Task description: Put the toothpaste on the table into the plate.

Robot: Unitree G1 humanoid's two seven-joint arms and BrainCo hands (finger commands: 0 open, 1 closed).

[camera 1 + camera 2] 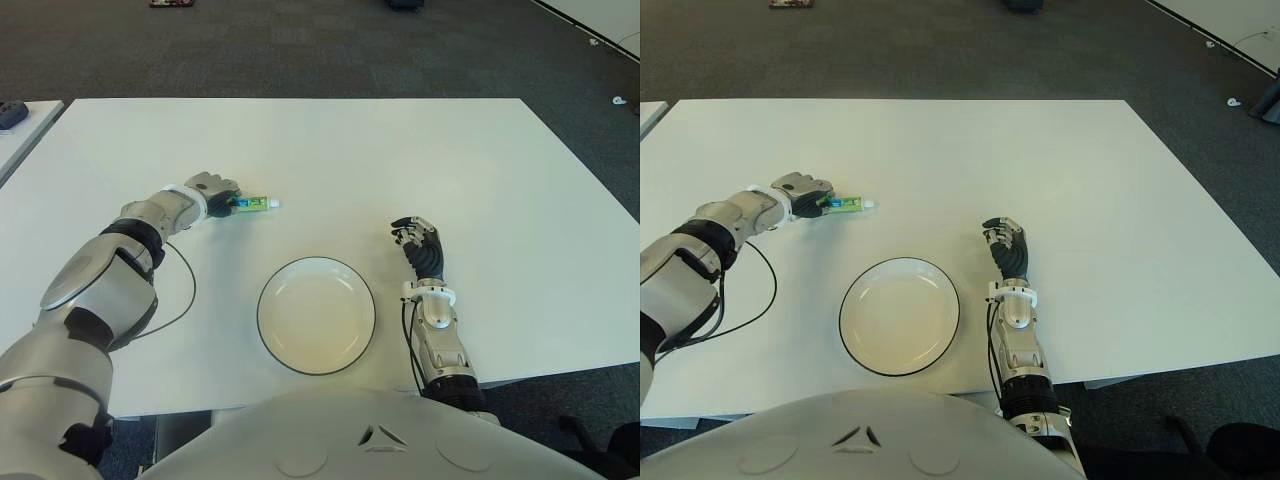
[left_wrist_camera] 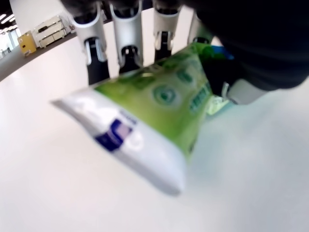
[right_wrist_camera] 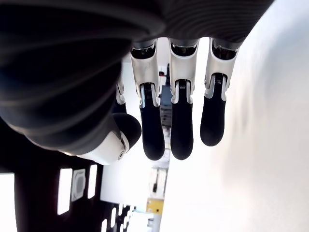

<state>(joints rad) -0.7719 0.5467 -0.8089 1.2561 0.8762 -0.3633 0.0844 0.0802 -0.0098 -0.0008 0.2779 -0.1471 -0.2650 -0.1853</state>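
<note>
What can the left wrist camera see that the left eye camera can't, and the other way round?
Only the left wrist view shows, close up, the left hand's fingers curled around the toothpaste, with its green and white wrapper and blue mark.

Of the two, only the left eye view shows the whole scene: the empty plate near the table's front edge, the right hand beside the plate on its right, holding nothing, and the grey floor beyond.

Both show the left hand gripping the toothpaste above the white table.
</note>
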